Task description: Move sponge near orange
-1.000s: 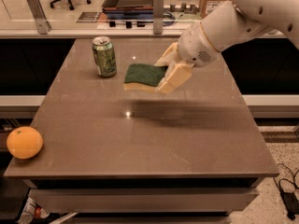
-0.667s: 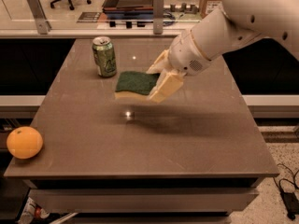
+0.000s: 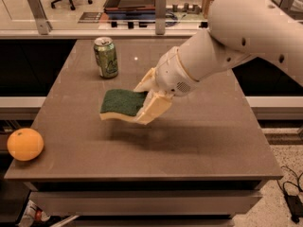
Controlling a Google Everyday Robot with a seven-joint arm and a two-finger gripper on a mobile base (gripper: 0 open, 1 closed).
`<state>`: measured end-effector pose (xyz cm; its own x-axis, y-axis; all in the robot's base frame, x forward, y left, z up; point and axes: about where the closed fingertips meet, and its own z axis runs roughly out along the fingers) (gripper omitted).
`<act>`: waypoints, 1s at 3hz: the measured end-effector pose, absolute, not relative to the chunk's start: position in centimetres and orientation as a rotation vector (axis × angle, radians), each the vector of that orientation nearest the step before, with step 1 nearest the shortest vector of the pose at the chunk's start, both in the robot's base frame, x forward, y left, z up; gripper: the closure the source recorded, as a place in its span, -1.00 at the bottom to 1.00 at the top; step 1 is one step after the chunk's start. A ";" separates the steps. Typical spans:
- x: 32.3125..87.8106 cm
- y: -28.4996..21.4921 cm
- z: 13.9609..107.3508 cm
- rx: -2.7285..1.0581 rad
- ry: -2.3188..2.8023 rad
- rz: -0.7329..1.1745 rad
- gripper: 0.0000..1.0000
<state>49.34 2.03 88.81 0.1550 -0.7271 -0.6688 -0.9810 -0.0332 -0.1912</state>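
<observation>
Carrying the wavy-edged sponge with the green top and yellow foam [image 3: 124,103] left and forward, I now have it further from the green drink can [image 3: 106,57] than a second ago. It hangs above the brown surface [image 3: 199,141]. The gripper [image 3: 141,103] has its cream fingers [image 3: 155,109] clamped on the sponge's right end. The round bright orange fruit [image 3: 25,144] is still well apart, so more travel is needed.

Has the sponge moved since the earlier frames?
Yes. Held in the tool above the table, the sponge has shifted left and toward the front edge, away from the can and closer to the orange.
</observation>
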 end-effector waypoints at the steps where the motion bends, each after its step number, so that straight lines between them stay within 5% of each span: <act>1: 48.4 3.1 88.0 -1.843 1.615 0.546 1.00; 3: 50.7 5.3 81.2 -1.902 1.609 0.596 1.00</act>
<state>50.68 5.26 81.19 0.1758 -0.7291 -0.6614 -0.9840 -0.1115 -0.1387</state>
